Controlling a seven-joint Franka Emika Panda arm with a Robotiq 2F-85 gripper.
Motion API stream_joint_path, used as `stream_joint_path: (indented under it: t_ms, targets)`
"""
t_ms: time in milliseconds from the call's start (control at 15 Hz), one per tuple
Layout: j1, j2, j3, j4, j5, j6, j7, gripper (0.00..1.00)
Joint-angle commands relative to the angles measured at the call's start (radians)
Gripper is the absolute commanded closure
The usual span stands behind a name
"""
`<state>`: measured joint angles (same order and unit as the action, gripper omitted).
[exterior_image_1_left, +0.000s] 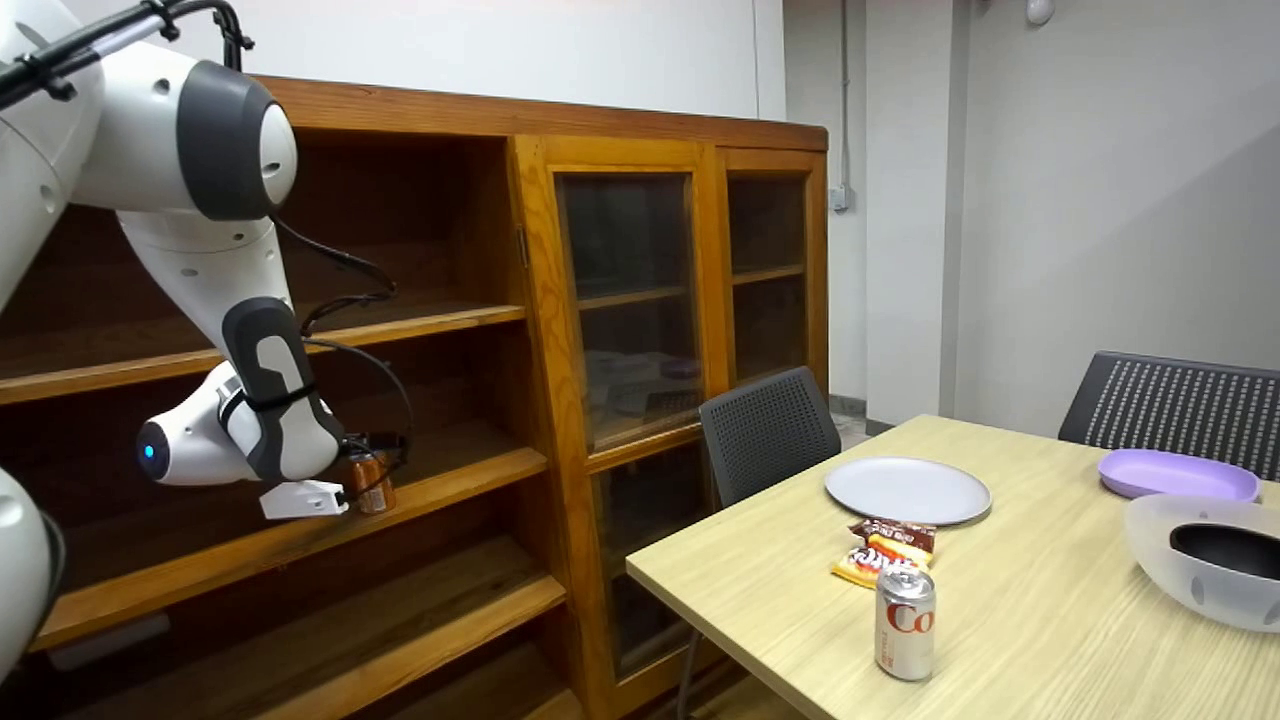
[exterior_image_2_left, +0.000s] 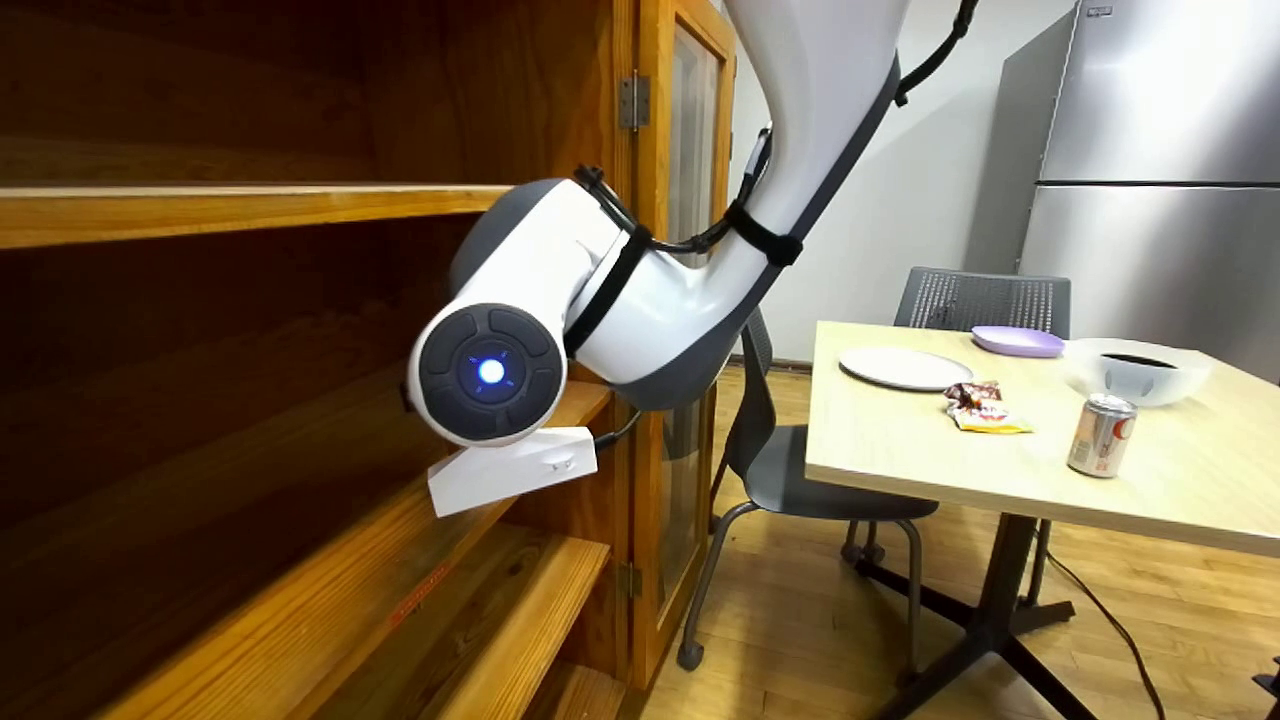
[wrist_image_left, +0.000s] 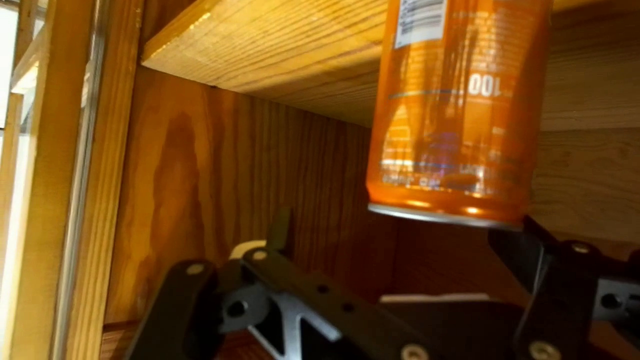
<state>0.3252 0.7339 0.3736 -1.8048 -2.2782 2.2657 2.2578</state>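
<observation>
across much of an exterior view stands a wooden cabinet (exterior_image_1_left: 565, 400), with open shelves (exterior_image_1_left: 455, 490) and glass-paned doors (exterior_image_1_left: 630, 310). at the back of the room rises a silver refrigerator (exterior_image_2_left: 1160, 260). the white and grey arm (exterior_image_2_left: 700, 300) reaches in toward the cabinet. well apart from it is the pale wood bench (exterior_image_1_left: 1030, 550), with dark chairs (exterior_image_1_left: 770, 440) at two of its sides. on the bench a frosted bowl (exterior_image_1_left: 1190, 590), showing black inside, sits near a lilac tray (exterior_image_1_left: 1180, 478); a pale round plate (exterior_image_1_left: 905, 488) lies closer to the cabinet. the end effector (wrist_image_left: 400, 239) is open, its fingers (wrist_image_left: 280, 231) spread wide; the wrist view appears upside down. just at the fingertips is an orange can (wrist_image_left: 457, 115), upright near the front edge of one of the shelves. a gap shows between it and one finger; whether it touches the other i cannot tell. a silver can (exterior_image_1_left: 905, 630) with red lettering stands on the bench, near a brown packet (exterior_image_1_left: 895, 533) and a yellow packet (exterior_image_1_left: 875, 565) lying together beside the plate.
</observation>
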Motion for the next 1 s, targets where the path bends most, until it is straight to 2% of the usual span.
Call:
stream_joint_path:
  t_ms: [0,933]
  targets:
    - [-0.013,-0.08,0.001,-0.086,-0.029,-0.022,0.05,0.0]
    - [-0.035,-0.243,-0.003,-0.283,-0.007,-0.1,0.156,0.0]
